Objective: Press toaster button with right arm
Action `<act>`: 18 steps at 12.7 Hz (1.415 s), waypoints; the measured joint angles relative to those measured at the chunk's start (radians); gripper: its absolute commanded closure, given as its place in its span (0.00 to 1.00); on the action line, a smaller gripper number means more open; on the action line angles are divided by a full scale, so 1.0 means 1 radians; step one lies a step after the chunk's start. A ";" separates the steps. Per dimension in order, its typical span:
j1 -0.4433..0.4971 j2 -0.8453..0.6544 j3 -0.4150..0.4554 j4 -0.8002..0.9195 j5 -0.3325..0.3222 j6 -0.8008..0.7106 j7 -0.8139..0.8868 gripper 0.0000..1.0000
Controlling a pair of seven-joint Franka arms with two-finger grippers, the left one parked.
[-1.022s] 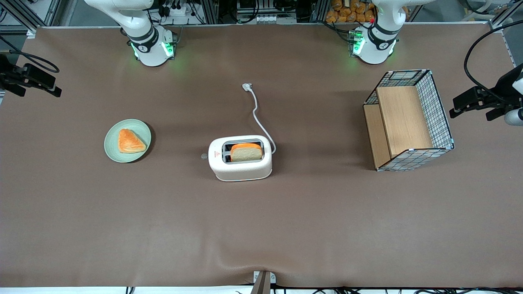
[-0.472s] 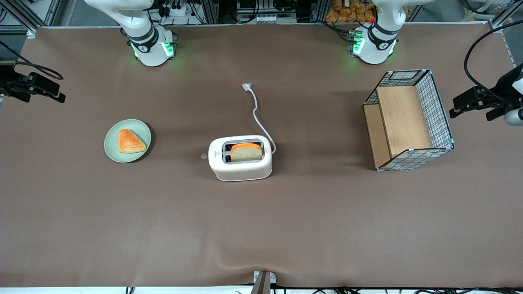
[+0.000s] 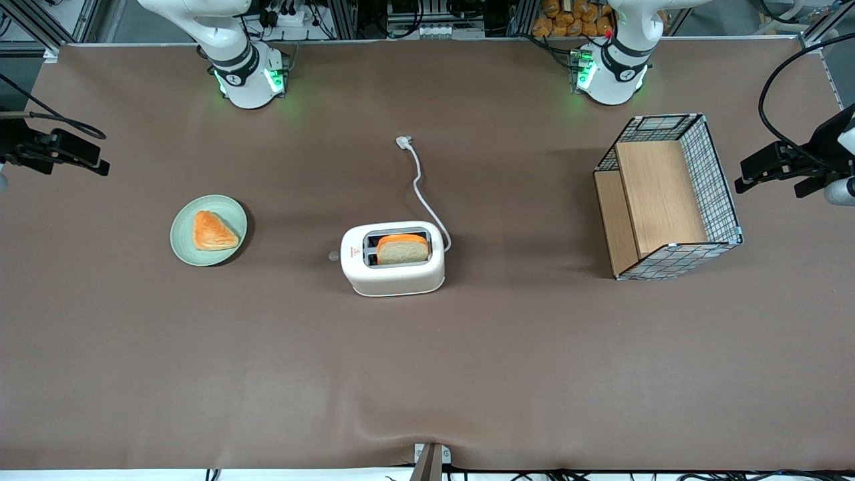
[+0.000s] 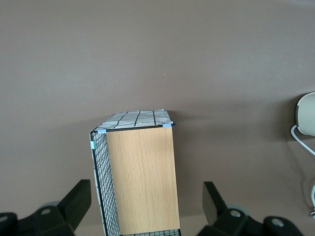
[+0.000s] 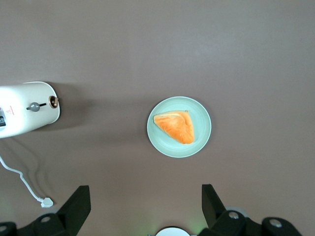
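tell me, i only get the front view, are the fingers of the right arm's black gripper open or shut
observer: open. In the right wrist view the black gripper has its two fingers wide apart, holding nothing.
operator: what does its camera look down on
observer: a round pale green plate with an orange triangular pastry on it, and also the narrow logo end of the small white rounded toaster.
operator: what's on that end
observer: two small parts, close together: a round grey knob and a smaller brownish stub at the end's edge. I cannot tell which one is the dot you see sticking out.
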 measured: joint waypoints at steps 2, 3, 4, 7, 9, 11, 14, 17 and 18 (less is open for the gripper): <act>0.002 0.032 0.003 -0.002 0.019 -0.001 -0.001 0.00; 0.007 0.051 0.006 -0.002 0.041 0.000 -0.001 0.00; 0.014 0.068 0.008 -0.003 0.061 -0.001 -0.001 0.00; 0.046 0.111 0.010 -0.009 0.088 -0.001 -0.001 0.29; 0.076 0.137 0.011 -0.022 0.123 0.001 0.000 0.39; 0.094 0.165 0.012 -0.054 0.195 0.037 0.001 0.48; 0.107 0.205 0.012 -0.103 0.245 0.122 0.001 0.55; 0.149 0.220 0.012 -0.198 0.316 0.265 0.010 0.61; 0.167 0.223 0.013 -0.229 0.333 0.315 0.026 0.62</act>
